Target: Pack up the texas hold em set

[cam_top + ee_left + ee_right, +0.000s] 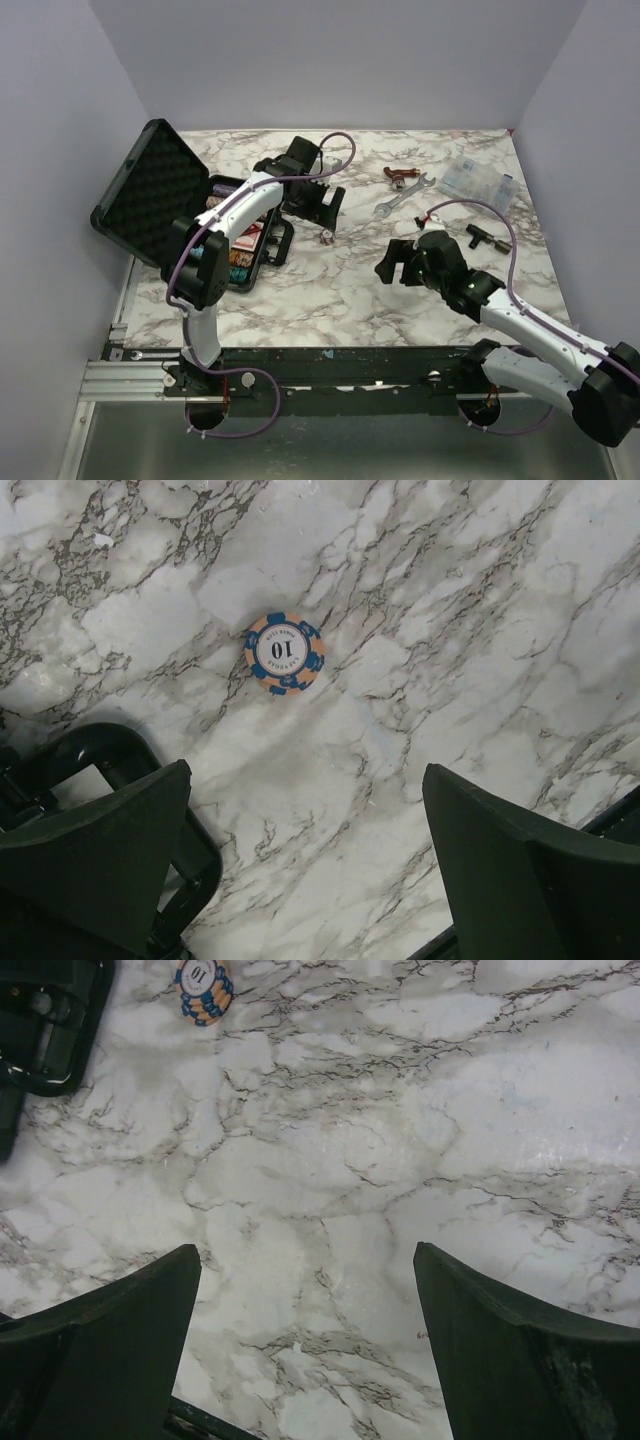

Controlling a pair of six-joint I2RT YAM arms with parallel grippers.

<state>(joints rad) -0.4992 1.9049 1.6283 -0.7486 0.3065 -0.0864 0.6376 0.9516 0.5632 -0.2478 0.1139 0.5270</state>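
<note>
The black briefcase point(150, 190) of the texas hold em set lies open at the left, its foam lid tipped back and rows of coloured chips point(243, 258) in its base. A small stack of orange and blue poker chips, the top one marked 10, stands loose on the marble, also seen as the chip point(326, 237) and chip point(203, 988). My left gripper point(305, 780) hovers open just short of it, nothing between its fingers. Further right, my right gripper point(305, 1260) stands open over bare marble, empty. It shows as the right gripper point(392, 262) in the top view.
A silver wrench point(400, 197), a small red part point(402, 176) and a clear plastic compartment box point(480, 180) lie at the back right. A black T-shaped piece point(478, 236) sits near the right arm. A black curved bar point(120, 755) lies left of the left fingers.
</note>
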